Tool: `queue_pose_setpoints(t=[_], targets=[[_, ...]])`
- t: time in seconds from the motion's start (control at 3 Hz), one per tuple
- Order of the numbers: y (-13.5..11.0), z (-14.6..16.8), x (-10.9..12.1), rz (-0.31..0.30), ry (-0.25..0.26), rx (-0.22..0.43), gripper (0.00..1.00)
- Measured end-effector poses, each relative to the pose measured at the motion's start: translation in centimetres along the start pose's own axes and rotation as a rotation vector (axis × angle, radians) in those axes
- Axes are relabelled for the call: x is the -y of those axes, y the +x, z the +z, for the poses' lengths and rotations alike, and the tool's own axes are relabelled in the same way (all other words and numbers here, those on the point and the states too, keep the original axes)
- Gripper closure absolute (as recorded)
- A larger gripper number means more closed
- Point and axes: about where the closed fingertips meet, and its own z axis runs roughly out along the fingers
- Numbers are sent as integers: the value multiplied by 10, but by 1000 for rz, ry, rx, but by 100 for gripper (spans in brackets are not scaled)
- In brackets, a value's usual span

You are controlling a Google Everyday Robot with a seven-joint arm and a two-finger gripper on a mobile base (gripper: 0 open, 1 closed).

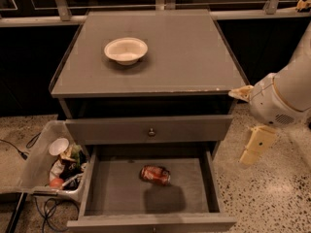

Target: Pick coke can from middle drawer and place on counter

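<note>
The coke can [155, 174] lies on its side on the floor of the open middle drawer [112, 191], a little right of centre. The counter [180, 57] is the grey cabinet top above it. My gripper [256, 146] hangs from the white arm at the right, outside the cabinet, beside the drawer's right wall and above floor level. It is to the right of the can and apart from it, and holds nothing I can see.
A white bowl [126, 50] stands on the counter's back left. The upper drawer front [151, 130] with a round knob is closed. A clear bin of trash [56, 161] sits on the floor left of the cabinet, with cables below it.
</note>
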Motion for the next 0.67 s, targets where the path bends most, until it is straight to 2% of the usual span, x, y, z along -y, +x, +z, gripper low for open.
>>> queue_pose_setpoints(t=[0.33,0.67], targets=[[0,0,0,0,0,0,0],[-4,18,-3,4,-24,34,0]])
